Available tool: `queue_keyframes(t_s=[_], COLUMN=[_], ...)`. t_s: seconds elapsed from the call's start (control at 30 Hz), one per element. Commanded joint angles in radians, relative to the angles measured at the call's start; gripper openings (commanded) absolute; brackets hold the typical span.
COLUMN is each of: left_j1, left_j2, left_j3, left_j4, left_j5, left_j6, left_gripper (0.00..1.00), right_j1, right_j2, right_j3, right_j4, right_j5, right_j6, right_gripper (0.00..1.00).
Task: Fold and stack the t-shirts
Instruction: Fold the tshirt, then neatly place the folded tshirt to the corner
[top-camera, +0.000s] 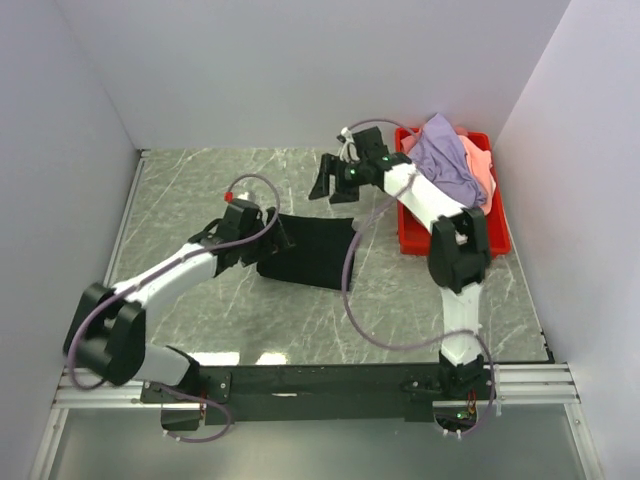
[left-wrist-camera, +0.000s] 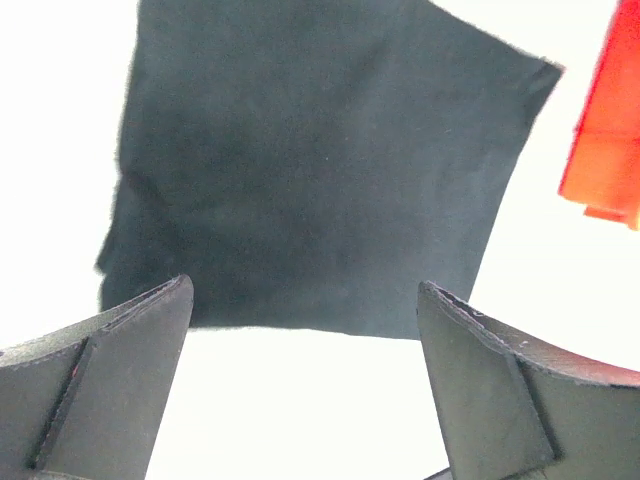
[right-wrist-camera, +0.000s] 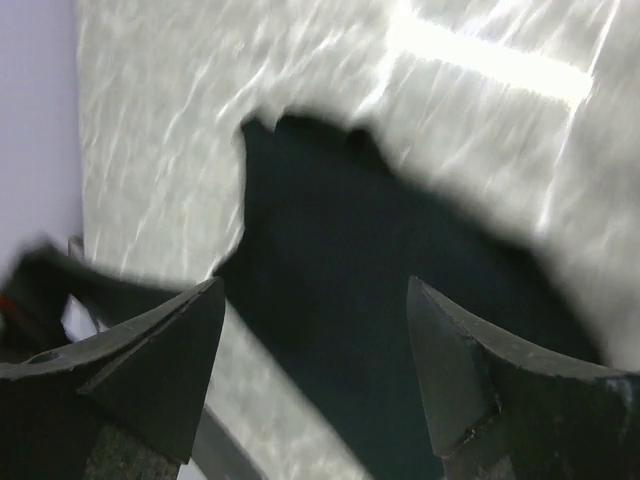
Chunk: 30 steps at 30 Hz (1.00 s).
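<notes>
Overhead, the table (top-camera: 200, 180): a grey-green marbled top between pale walls, with both arms bolted to the rail at its near edge.
Left arm (top-camera: 170, 270): white and black, it reaches from the near left corner toward the middle of the table and ends at the left edge of the dark shirt.
Right arm (top-camera: 440, 215): it rises from the near right, bends in front of the bin and stretches left toward the far middle of the table.
Black t-shirt (top-camera: 305, 255): folded into a flat, rough rectangle at mid-table, between the two grippers. It fills most of the left wrist view (left-wrist-camera: 320, 170) and shows as a blurred dark shape in the right wrist view (right-wrist-camera: 380, 330).
Red plastic bin (top-camera: 412, 238): it sits at the far right of the table, well apart from the black shirt, and a corner shows in the left wrist view (left-wrist-camera: 605, 140).
Lavender t-shirt (top-camera: 445, 155): bunched up and heaped over the bin's far rim.
Salmon-pink t-shirt (top-camera: 487, 170): crumpled in the bin beside the lavender one, on its right.
Left gripper (top-camera: 275, 238): jaws spread wide and holding nothing, with the black shirt's edge just beyond the fingertips (left-wrist-camera: 305, 285).
Right gripper (top-camera: 332, 190): jaws well apart and empty, just past the shirt's far edge and angled down toward it (right-wrist-camera: 315, 283).
</notes>
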<state>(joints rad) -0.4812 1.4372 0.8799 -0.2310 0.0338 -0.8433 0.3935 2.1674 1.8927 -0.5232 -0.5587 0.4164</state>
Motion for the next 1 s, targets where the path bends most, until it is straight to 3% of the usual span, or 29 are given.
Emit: queue_keyframes(t_s=[0.0, 0.13, 0.23, 0.5, 0.73, 0.97], left_j1=[0.003, 0.022, 0.042, 0.066, 0.055, -0.016], left_j2=[-0.116, -0.129, -0.083, 0.104, 0.305, 0.364], left_j3=[-0.016, 0.004, 0.011, 0.114, 0.237, 0.261], left_j4=[-0.082, -0.129, -0.111, -0.064, -0.126, -0.186], left_j5=[-0.142, -0.221, -0.209, -0.16, -0.195, -0.261], left_j6=[-0.019, -0.005, 0.007, 0.053, 0.064, 0.064], left_gripper=[0.99, 0.99, 0.99, 0.98, 0.71, 0.47], right_j1=[0.034, 0.041, 0.042, 0.042, 0.042, 0.039], right_j2=[-0.28, -0.547, -0.658, -0.897, -0.994, -1.054], right_j3=[-0.182, -0.549, -0.715, -0.886, -0.96, -0.949], right_j4=[0.01, 0.113, 0.132, 0.046, 0.016, -0.012], right_j5=[0.049, 0.089, 0.149, 0.23, 0.288, 0.309], right_j6=[-0.076, -0.057, -0.044, -0.079, -0.071, -0.08], right_gripper=[0.8, 0.82, 0.82, 0.83, 0.83, 0.84])
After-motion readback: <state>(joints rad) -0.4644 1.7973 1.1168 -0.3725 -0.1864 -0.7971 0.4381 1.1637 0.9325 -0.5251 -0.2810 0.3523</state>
